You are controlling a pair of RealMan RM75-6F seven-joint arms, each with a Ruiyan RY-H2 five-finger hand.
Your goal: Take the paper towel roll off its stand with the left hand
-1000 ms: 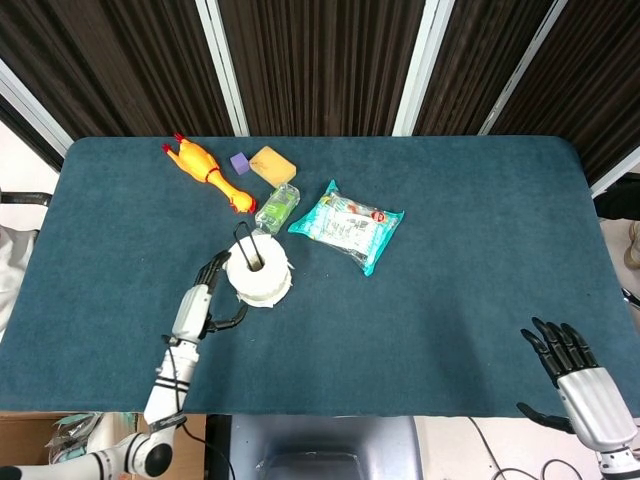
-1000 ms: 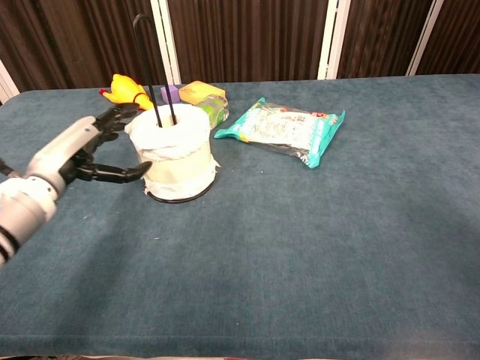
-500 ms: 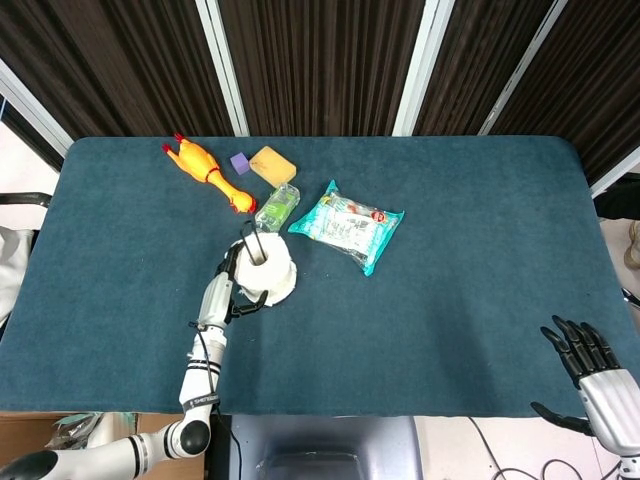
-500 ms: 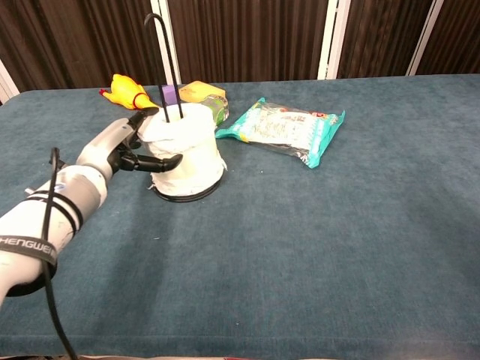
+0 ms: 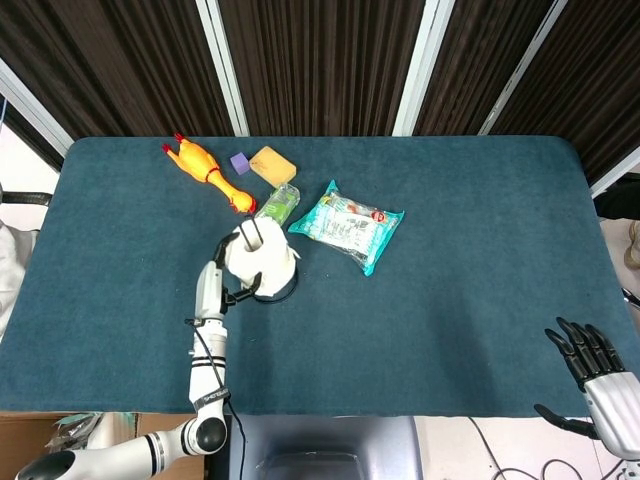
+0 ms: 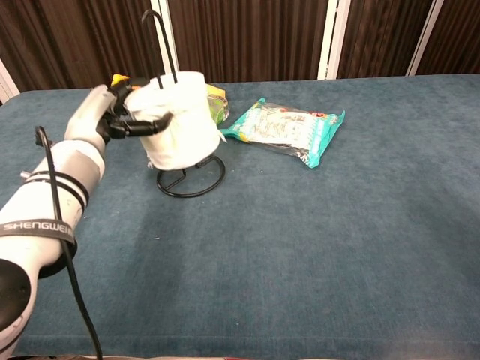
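Note:
The white paper towel roll (image 6: 178, 120) is lifted clear of the black wire stand's ring base (image 6: 190, 181) but still sits around the upright rod (image 6: 159, 41). My left hand (image 6: 120, 116) grips the roll from its left side, thumb across the front. From the head view the roll (image 5: 262, 255) hides most of the stand, with my left hand (image 5: 222, 280) beside it. My right hand (image 5: 598, 375) hangs open at the bottom right corner, off the table's near edge.
Behind the roll lie a green bottle (image 5: 278, 203), a yellow rubber chicken (image 5: 205, 168), a purple block (image 5: 240, 163) and a yellow sponge (image 5: 272, 163). A teal snack bag (image 6: 283, 128) lies to the right. The blue table (image 5: 460, 300) stretches bare to the right.
My left hand closed on the roll and raised it from the stand's base up along the rod. My right hand drew back toward the near right corner.

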